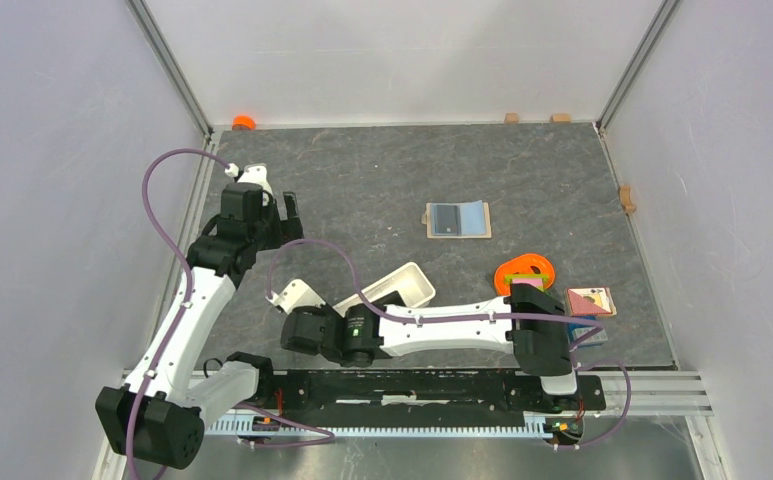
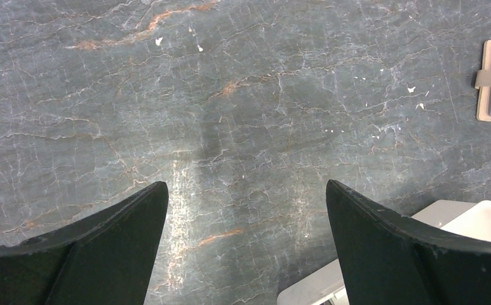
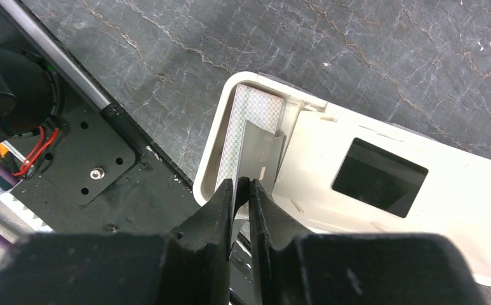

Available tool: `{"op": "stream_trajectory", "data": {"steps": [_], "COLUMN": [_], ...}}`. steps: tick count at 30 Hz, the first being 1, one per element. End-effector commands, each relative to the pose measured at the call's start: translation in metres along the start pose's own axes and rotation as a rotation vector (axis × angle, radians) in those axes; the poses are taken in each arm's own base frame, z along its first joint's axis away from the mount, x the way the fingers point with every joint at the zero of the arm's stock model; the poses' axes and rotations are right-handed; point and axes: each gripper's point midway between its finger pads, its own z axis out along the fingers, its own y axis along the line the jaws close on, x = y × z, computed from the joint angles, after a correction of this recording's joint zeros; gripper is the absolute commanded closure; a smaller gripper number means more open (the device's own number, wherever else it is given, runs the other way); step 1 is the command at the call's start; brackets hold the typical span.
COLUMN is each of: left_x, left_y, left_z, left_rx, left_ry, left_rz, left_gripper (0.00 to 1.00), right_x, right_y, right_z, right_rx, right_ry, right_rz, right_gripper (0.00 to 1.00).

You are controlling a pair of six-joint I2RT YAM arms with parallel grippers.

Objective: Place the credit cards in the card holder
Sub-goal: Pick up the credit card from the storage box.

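Right gripper [image 3: 242,184] is clamped on one card [image 3: 262,149] (edge-on, I think so it can slide in) above the tray [image 3: 458,210] near the bench's front edge; another card [image 3: 379,176] lies inside. Left gripper [image 2: 246,186] stands apart, idle.

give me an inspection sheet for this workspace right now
surface: dark grey marbled tabletop
job's things: long white plastic tray; flat black card lying inside it; second thin card, looking grey here, on edge at the tray's end
clutter: tan wallet with blue panel; orange bowl holding blocks; small box of coloured pieces
grippers: left gripper open over bare tabletop; right gripper shut on the second thin card
cables: purple cables looped along both arms
surroundings: pale walls; orange object and small wooden blocks at the table's edges
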Motion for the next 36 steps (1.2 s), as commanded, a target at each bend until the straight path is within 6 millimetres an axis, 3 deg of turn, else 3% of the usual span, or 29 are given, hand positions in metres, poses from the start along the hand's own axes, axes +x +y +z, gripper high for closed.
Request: {"op": "stream_trajectory", "data": {"steps": [1, 4, 8, 13, 19, 24, 26, 32, 36], "left_x": [-0.008, -0.008, -0.011, -0.015, -0.011, 0.019, 0.034, 0.049, 0.058], "left_y": [-0.002, -0.003, -0.003, -0.012, -0.048, -0.110, -0.125, -0.146, -0.166], "left_z": [-0.001, -0.001, -0.006, -0.020, -0.047, -0.080, -0.087, -0.093, -0.094], "left_rx": [0.017, 0.027, 0.032, 0.105, 0.351, 0.793, 0.924, 1.039, 1.087], "left_ry": [-0.036, -0.038, -0.068, -0.124, -0.190, -0.135, -0.102, -0.053, -0.011], "left_rz": [0.000, 0.003, 0.005, 0.004, 0.038, 0.141, 0.154, 0.211, 0.287], "left_gripper": [0.00, 0.00, 0.00, 0.00, 0.00, 0.04, 0.06, 0.06, 0.06], "right_x": [-0.035, -0.040, -0.037, -0.025, -0.021, -0.020, -0.022, -0.030, -0.030], "right_y": [0.009, 0.002, -0.020, -0.048, -0.082, -0.112, -0.119, -0.143, -0.144], "right_z": [-0.028, -0.035, -0.039, -0.039, -0.046, -0.048, -0.054, -0.066, -0.065], "right_rx": [-0.062, -0.044, 0.026, 0.032, -0.100, -0.238, -0.313, -0.482, -0.557], "right_ry": [-0.112, -0.135, -0.144, -0.163, -0.280, -0.338, -0.368, -0.434, -0.422], "right_rz": [0.064, 0.060, 0.047, 0.022, 0.058, 0.047, 0.001, -0.080, -0.166], "right_gripper": [0.82, 0.85, 0.99, 1.00, 1.00, 1.00, 1.00, 1.00, 1.00]}}
